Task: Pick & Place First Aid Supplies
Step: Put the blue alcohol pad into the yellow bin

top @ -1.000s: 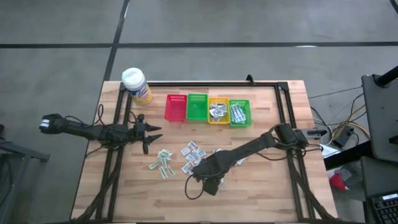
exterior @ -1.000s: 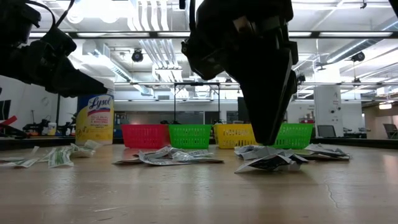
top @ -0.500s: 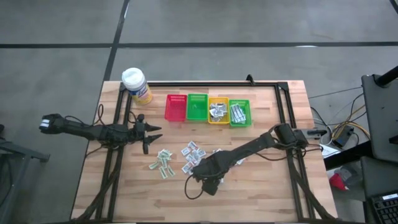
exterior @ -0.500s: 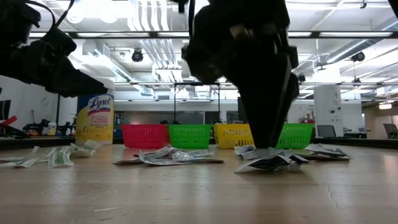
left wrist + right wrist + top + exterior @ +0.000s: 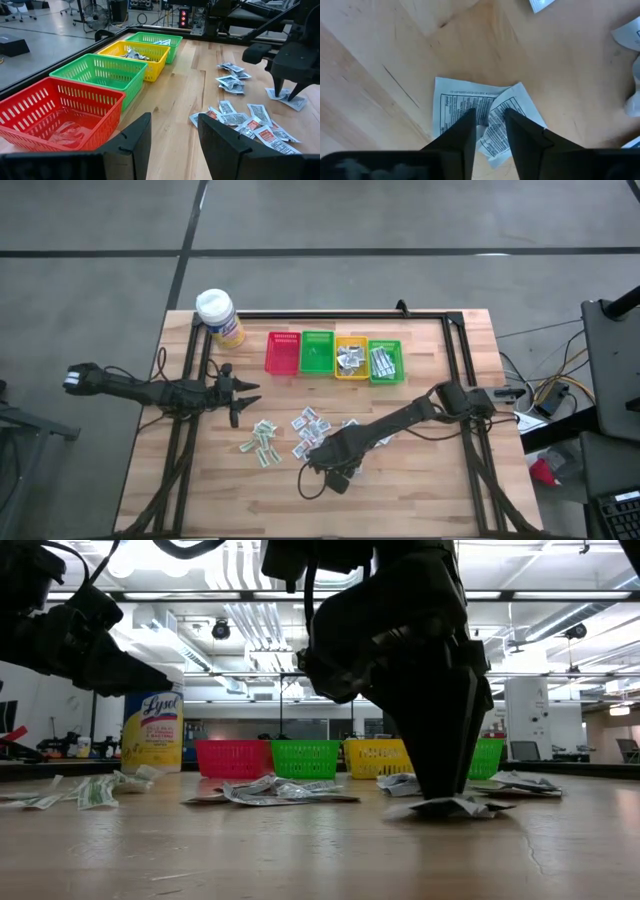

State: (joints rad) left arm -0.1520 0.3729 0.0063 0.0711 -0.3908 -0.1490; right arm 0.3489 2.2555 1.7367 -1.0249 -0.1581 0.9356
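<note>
Small white first aid packets lie scattered mid-table, and some with green print sit farther left. My right gripper points straight down, standing on a crumpled white packet with grey print at the near side of the scatter. Its fingers remain a little apart. In the low view the same packet lies flat on the wood. My left gripper waits open and nearly level at the table's left, holding nothing. My right gripper comes from above, pointing down, and its two fingertips rest on the middle of the crumpled packet. A raised crease of paper stands in the gap between them. The packet lies on the table, not lifted.
Along the far side stand a red basket, a green one, a yellow one and another green one, the last two holding packets. A yellow bottle with a white cap stands at the far left corner. Black frame rails cross the table.
My right gripper has sunk straight down onto the crumpled packet. The packet stood up in a peak before and now lies pressed flatter on the wood under the fingertips.
</note>
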